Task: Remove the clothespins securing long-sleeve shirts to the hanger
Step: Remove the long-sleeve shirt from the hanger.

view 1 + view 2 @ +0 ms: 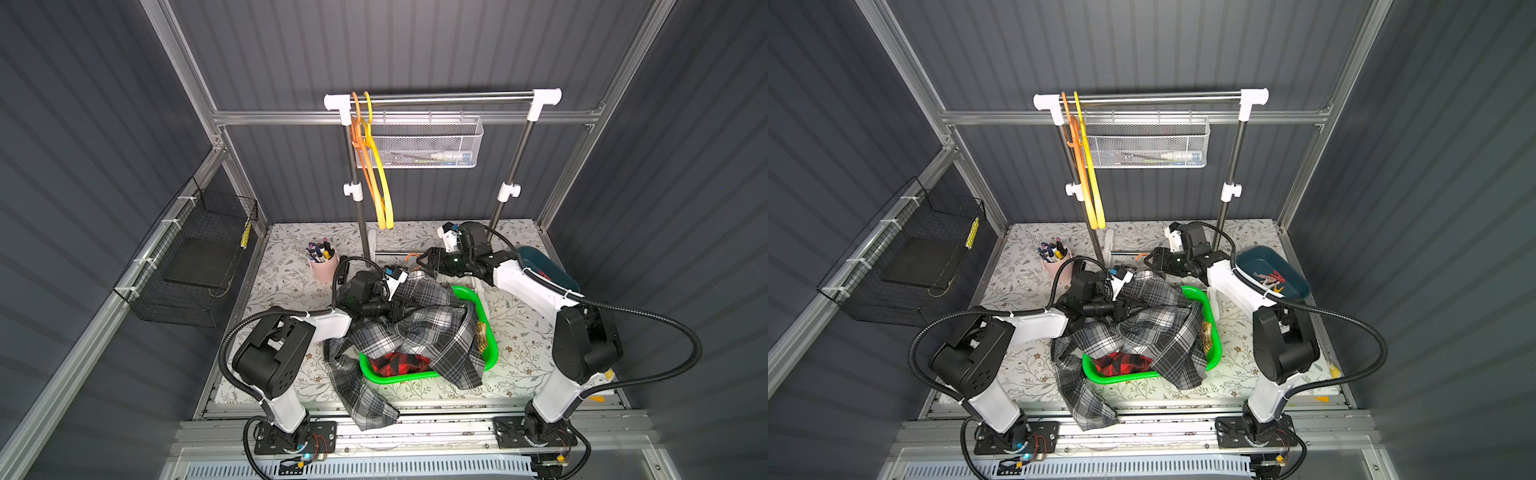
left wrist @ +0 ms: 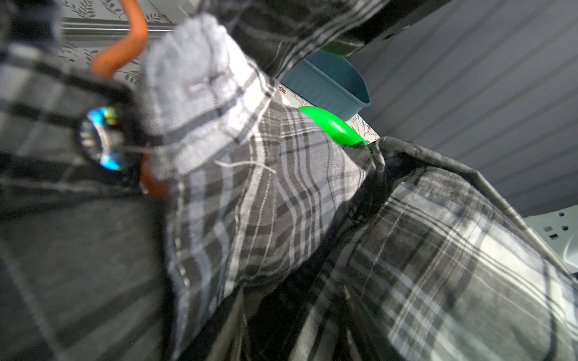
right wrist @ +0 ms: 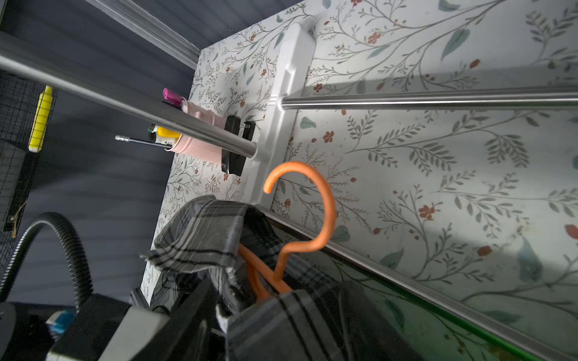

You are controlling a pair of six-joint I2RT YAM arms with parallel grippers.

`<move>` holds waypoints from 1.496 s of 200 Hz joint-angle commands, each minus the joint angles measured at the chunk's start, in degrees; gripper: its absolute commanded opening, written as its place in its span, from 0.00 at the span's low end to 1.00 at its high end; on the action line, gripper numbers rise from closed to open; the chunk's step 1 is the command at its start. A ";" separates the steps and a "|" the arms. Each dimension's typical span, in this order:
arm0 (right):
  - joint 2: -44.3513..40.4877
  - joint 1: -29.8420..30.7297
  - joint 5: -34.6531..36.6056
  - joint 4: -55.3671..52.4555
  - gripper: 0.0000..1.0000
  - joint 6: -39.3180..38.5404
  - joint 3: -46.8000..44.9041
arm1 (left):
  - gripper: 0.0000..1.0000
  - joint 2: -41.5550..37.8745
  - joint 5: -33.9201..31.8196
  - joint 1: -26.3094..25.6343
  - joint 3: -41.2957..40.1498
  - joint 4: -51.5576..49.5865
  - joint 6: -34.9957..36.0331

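The grey-black-white plaid shirt [image 1: 419, 328] [image 1: 1142, 328] lies heaped over the green basket [image 1: 490, 332], still on an orange hanger whose hook [image 3: 312, 200] [image 2: 125, 47] sticks out at the collar. A red-and-black shirt [image 1: 399, 360] and a bit of yellow plaid [image 1: 481, 332] lie inside the basket. Loose clothespins [image 1: 1271, 280] sit in the teal bin [image 1: 1291, 266]. My left gripper [image 1: 397, 309] reaches into the grey shirt, its fingers buried in cloth. My right gripper [image 1: 423, 264] stands open at the collar beside the hook. No clothespin shows on the shirt.
The clothes rack stands at the back with an orange and a yellow hanger [image 1: 376, 166] on its rail and a white mesh basket [image 1: 428, 143] behind. A pink cup of pens [image 1: 323, 266] is at the back left. A black wire basket [image 1: 195, 266] hangs on the left wall.
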 commanded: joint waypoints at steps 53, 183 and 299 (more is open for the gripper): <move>10.86 -0.69 -9.64 10.55 0.65 7.11 5.71 | 0.50 4.40 -5.85 1.51 -3.28 -8.34 -0.17; 3.47 -0.17 -10.72 14.29 0.00 -3.51 5.76 | 0.50 4.25 -5.72 3.26 1.28 -6.17 -2.77; -15.33 2.83 2.22 13.49 0.00 -27.73 -3.52 | 0.64 -19.48 -13.42 5.03 9.13 -20.29 -4.64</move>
